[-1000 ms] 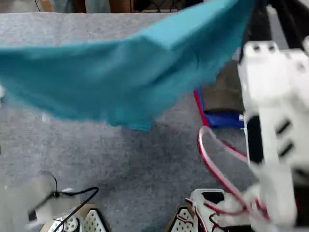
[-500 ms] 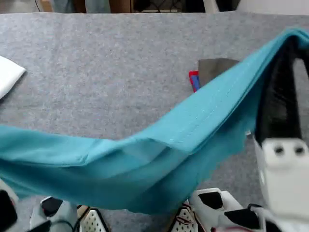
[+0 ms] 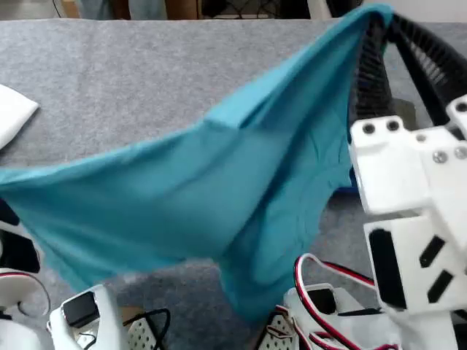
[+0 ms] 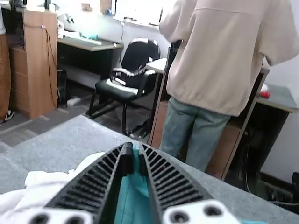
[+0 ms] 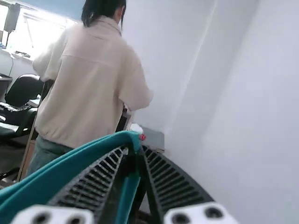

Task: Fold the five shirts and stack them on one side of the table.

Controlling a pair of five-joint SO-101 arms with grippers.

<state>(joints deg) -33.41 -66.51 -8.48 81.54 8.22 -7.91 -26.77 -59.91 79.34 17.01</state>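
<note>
You are holding one teal shirt (image 3: pixel 219 189) in the air above the grey surface (image 3: pixel 131 80). In the high view it is hanging as a slack band from the upper right of the frame down to the lower left edge, with a loose lobe drooping toward the bottom centre. The right end effector (image 5: pixel 134 153) is pinching one end of it, its jaws standing narrow with the cloth draping over the tips. The left end effector (image 4: pixel 134 149) is clamping the other end, closed down to a slit with a strip of teal in it. Judging by the sag, you are dealing with something light, limp and without any stiffness of its own: it is going to fold wherever gravity pulls it, and the felt-like surface is likely to grab it and bunch it if you drag it. Grips at an edge or corner, on a hem or seam where the cloth is doubled, are probably serving you better than a pinch in the middle, which would only gather it. Counting: one teal shirt aloft, one white garment (image 3: pixel 14 113) lying at the left edge of the high view, and a blue sliver (image 3: pixel 352 179) peeking out beside the right arm (image 3: pixel 408 189), too hidden to count as shirts. So two of the five are showing for certain, along with two arms.
</note>
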